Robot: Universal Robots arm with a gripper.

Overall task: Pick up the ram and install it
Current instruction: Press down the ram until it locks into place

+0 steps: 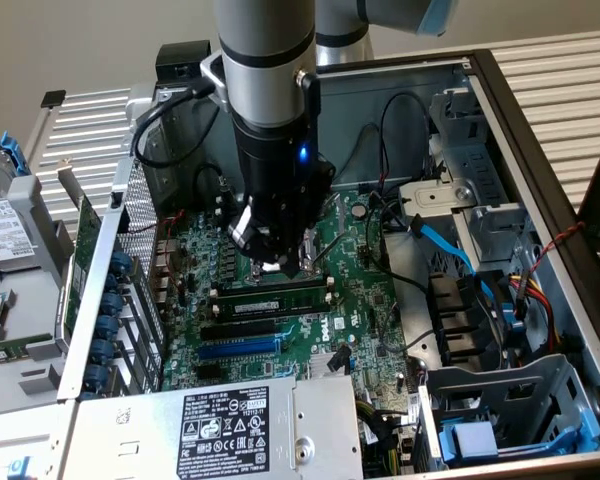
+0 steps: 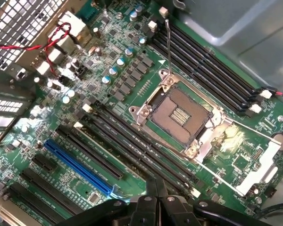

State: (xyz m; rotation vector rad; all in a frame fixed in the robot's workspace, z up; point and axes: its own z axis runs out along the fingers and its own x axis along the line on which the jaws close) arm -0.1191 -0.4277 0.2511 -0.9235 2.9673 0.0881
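Ram (image 1: 270,297): one long thin green stick with black chips, apparently seated in a black slot just under the gripper (image 1: 278,262). Fingers pressed together, holding nothing. Beside it: one open processor socket (image 2: 177,113). Further out: one blue slot (image 2: 80,167).

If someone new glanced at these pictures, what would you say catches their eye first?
Probably the big grey robot arm reaching down into the open computer case, its shut gripper hovering just above the green motherboard. Next comes the bare metal processor socket in the middle of the board, with rows of black memory slots on both sides of it.
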